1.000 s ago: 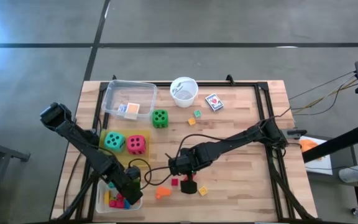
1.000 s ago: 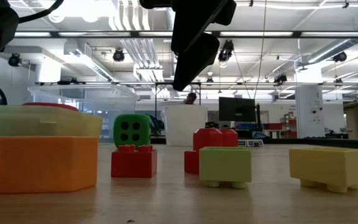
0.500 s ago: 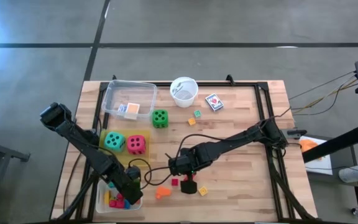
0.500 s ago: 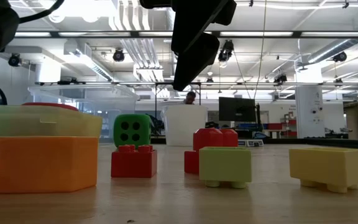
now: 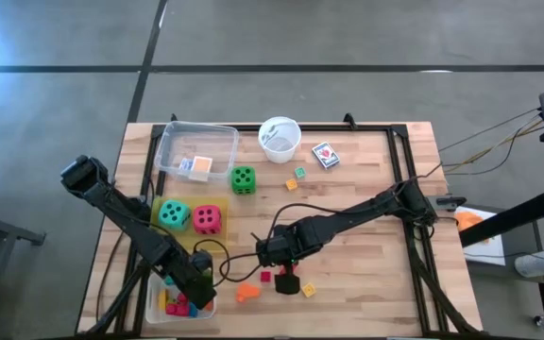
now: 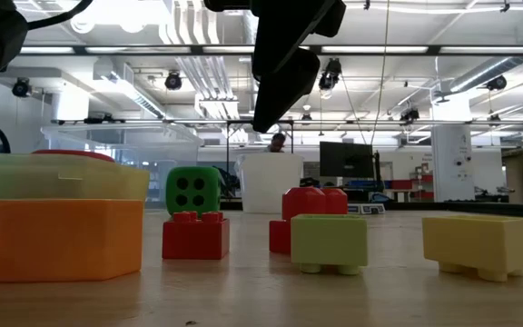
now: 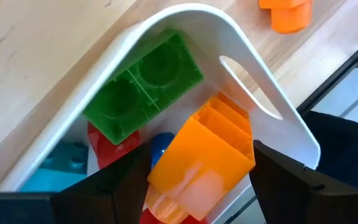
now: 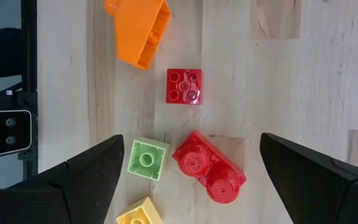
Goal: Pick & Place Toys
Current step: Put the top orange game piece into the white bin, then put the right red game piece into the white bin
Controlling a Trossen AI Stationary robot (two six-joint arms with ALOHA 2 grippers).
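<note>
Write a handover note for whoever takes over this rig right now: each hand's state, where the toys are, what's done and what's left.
Left hand: over the white tray at the table's near left corner, open, an orange block between its fingers, apparently just let go.
Right hand: open, empty, above the loose blocks at near centre.
Done: green block plus red and teal ones in the white tray; teal die and pink die on the yellow tray.
Left: orange piece, small red block, long red block, light green block, yellow block; farther off, green die, card pack.
</note>
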